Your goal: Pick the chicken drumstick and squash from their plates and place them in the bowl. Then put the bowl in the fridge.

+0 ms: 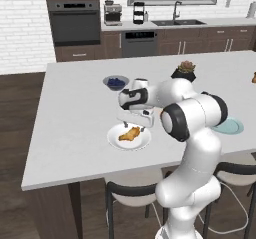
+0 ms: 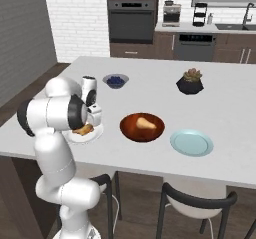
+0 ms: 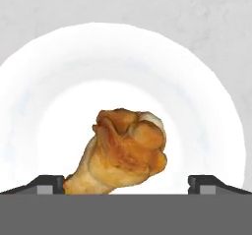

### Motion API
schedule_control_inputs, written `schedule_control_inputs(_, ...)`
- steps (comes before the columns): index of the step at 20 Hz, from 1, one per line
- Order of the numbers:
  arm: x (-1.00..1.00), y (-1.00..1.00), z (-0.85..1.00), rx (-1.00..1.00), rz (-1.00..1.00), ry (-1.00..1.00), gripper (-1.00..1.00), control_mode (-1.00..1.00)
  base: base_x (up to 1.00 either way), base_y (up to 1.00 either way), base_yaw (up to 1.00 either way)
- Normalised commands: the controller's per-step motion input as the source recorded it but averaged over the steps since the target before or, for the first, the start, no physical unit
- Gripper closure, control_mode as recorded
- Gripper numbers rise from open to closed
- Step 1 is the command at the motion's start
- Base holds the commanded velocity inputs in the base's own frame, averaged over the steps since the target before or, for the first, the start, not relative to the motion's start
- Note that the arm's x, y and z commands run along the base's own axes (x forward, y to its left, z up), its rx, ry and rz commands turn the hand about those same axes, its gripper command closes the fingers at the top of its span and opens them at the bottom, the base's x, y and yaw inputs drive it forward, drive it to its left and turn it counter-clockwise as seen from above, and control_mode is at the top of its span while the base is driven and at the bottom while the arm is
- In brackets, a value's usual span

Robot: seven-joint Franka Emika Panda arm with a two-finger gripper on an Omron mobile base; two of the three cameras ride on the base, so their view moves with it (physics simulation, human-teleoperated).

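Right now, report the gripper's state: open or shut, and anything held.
Gripper: open, holding nothing; its fingertips stand wide on either side of the chicken drumstick lying on the white plate.

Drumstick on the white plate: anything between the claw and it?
Nothing visible. The open claw hangs right over the drumstick, which lies alone on the white plate.
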Motion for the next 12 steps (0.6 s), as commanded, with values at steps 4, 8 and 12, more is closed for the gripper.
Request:
schedule_control_inputs(4,0.41,0.05,-0.37,-0.02,-0.04,0.00,-1.00,-1.00,0.00,0.00,0.00)
schedule_control_inputs(8,0.00,0.00,-0.59,0.00,-0.02,0.03,-1.00,-1.00,0.00,0.00,0.00)
schedule_control_inputs(12,-0.05,0.00,-0.52,0.00,-0.02,0.01,-1.00,-1.00,0.00,0.00,0.00)
